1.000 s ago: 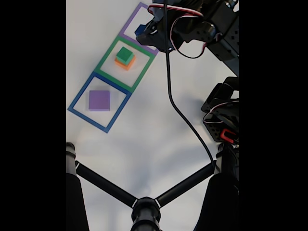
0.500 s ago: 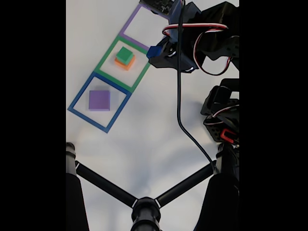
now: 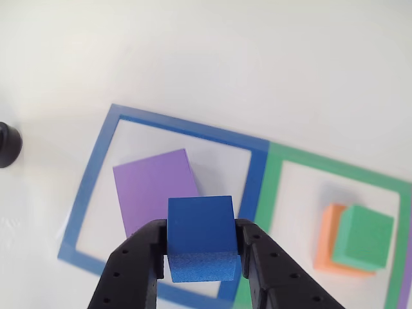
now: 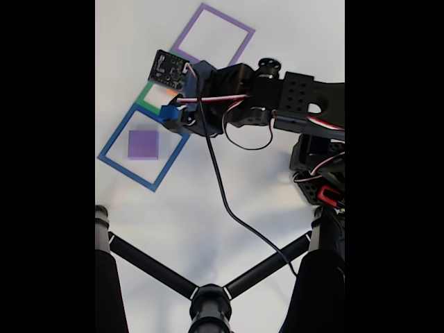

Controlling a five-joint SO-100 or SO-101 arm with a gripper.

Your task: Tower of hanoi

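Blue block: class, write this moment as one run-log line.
gripper: shut on blue block | position: raised over edge of blue tape square, beside purple block | green block: on orange block, green tape square

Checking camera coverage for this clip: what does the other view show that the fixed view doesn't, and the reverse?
Only the other view: the green block stacked on the orange block inside the green tape square, and the fingers clamped on the blue block's sides.

Only the fixed view: the purple tape square, the arm's body and a black tripod.

Both: the blue block held above the blue tape square, beside the purple block.
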